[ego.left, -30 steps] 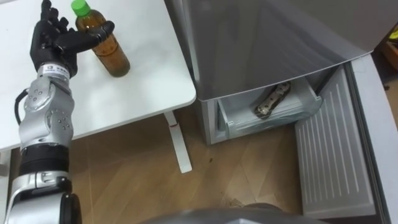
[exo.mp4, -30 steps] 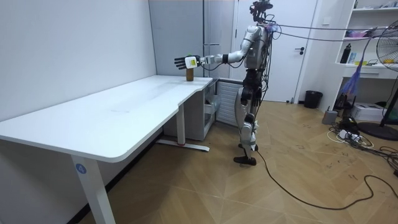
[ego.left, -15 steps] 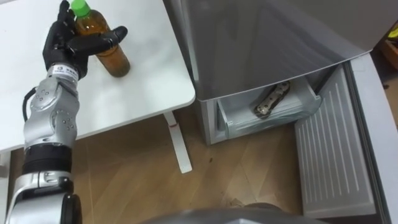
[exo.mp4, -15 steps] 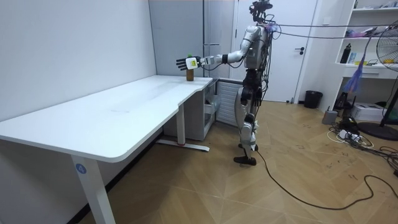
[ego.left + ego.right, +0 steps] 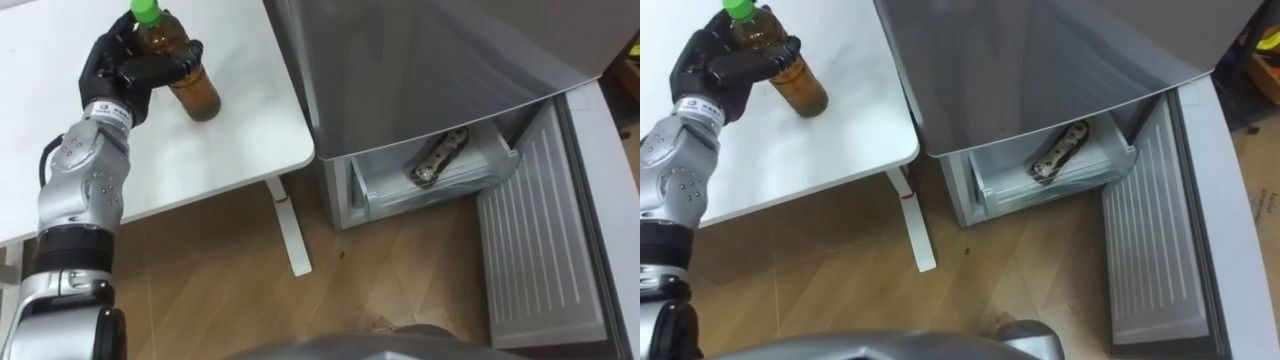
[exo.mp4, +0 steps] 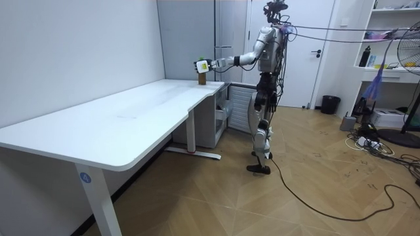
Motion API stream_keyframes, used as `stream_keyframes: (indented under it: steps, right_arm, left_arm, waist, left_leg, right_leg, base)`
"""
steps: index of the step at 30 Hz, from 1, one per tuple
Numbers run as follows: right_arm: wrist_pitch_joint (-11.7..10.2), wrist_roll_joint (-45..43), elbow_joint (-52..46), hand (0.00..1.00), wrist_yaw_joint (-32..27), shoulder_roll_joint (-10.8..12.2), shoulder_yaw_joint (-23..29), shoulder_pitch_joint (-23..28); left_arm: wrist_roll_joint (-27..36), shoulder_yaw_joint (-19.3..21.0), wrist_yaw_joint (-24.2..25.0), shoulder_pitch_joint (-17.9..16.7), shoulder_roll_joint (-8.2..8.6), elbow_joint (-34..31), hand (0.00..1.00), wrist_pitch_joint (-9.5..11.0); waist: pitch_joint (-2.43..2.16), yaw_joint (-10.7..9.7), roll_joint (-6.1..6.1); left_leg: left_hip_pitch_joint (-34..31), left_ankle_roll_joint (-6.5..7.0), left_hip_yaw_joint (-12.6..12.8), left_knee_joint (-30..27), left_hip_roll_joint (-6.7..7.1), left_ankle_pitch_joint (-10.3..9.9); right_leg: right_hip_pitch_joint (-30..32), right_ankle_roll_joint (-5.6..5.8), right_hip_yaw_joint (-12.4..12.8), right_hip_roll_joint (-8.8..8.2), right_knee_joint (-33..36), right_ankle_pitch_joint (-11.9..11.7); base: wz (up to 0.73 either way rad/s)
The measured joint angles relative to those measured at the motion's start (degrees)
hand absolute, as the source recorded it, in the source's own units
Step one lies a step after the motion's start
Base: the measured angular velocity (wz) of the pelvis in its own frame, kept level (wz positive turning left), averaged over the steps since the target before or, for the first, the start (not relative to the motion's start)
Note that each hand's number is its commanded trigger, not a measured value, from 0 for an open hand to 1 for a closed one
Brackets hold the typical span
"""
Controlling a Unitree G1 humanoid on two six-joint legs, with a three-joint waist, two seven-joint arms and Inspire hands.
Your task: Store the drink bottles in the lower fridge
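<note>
L hand (image 5: 120, 68) is gripping brown bottle (image 5: 198, 95), green cap, upright on white table (image 5: 240, 130). Fridge drawer (image 5: 440, 190) is sitting open at bottle's 4 o'clock.

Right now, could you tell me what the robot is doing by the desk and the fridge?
Standing by the fridge, the robot has its left hand curled round a brown bottle with a green cap, which stands on the white desk. The fridge's lower door is open, its drawer pulled out.

I am looking down through both eyes at the white desk (image 5: 240, 120) and grey metal fridge (image 5: 430, 60); the distant room camera is sharing them.
</note>
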State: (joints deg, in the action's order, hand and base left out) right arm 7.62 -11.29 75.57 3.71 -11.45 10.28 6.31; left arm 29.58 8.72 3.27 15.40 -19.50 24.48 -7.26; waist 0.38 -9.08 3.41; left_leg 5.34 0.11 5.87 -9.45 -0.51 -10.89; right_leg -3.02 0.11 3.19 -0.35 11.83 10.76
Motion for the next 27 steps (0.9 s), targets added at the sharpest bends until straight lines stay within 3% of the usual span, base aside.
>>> stream_keyframes:
  steps: [3,20,27]
  right_arm:
    - [0.0,0.0,0.0,0.0,0.0,0.0,0.0,-0.1]
    - [0.0,0.0,0.7,0.0,-1.7,0.0,0.0,-0.6]
    - [0.0,1.1,0.8,0.0,-1.9,0.1,-0.6,-0.3]
  left_arm:
    - [0.2,-0.8,0.8,0.1,-0.02,0.2,1.0,-1.0]
    - [-0.5,-1.5,0.9,0.5,-0.08,0.1,1.0,-1.3]
    - [-2.5,-1.8,0.8,-0.1,-0.05,-6.1,1.0,-1.4]
  waist:
    - [0.03,-0.1,0.02]
    - [0.02,0.1,-0.39]
    - [-0.19,2.0,-1.21]
  left_leg:
    - [0.0,0.0,0.0,0.0,0.01,0.0]
    - [-0.4,0.0,0.1,-0.1,0.01,0.0]
    - [-0.5,0.0,0.0,-0.3,-0.02,0.0]
  right_leg:
    - [0.0,0.0,0.0,-0.01,-0.1,0.0]
    - [0.0,-0.02,0.6,0.07,0.0,0.0]
    - [0.1,-0.05,0.3,-0.01,-0.1,0.0]
  base:
    - [0.0]
    - [-0.02]
    - [0.0]
